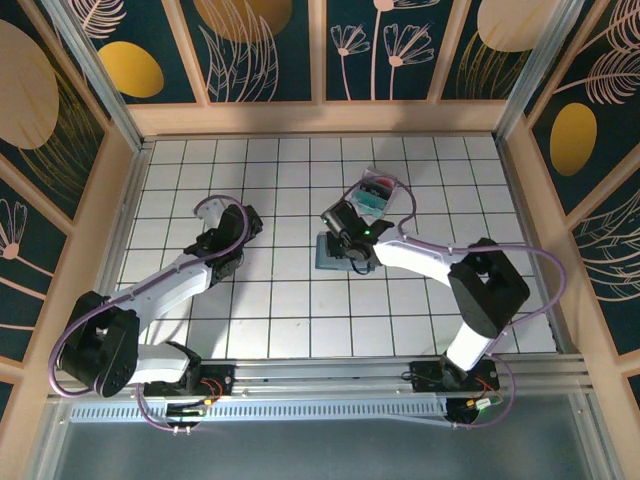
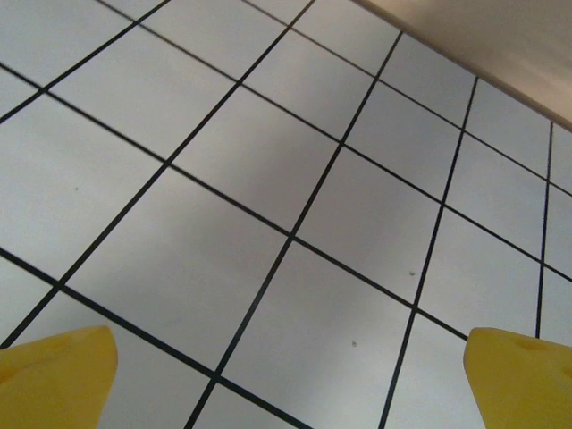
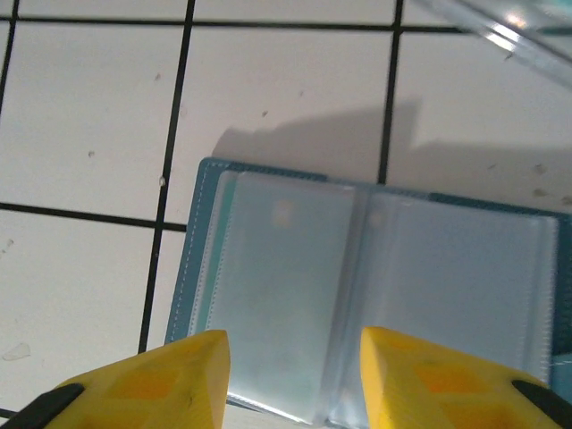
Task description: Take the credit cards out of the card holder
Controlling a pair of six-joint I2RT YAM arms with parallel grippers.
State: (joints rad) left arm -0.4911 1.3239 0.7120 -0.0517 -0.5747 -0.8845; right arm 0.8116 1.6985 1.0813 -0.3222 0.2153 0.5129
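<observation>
While the card holder (image 3: 375, 268) lies open on the desk (image 3: 89, 116), the right tool (image 3: 295, 380) hangs over it, parted; at nine o'clock, the left tool (image 2: 290, 380) gapes too.

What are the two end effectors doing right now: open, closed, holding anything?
Left end effector: open, holding nothing.
Right end effector: open, empty, over the open card holder.

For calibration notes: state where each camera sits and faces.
Top external: above and behind, looking down on the table; left arm and right arm show.
Left wrist: on the left arm, facing the table; left pincer open.
Right wrist: facing down at the open card holder; right pincer open.
Shared: the card holder, in top and right wrist views.
</observation>
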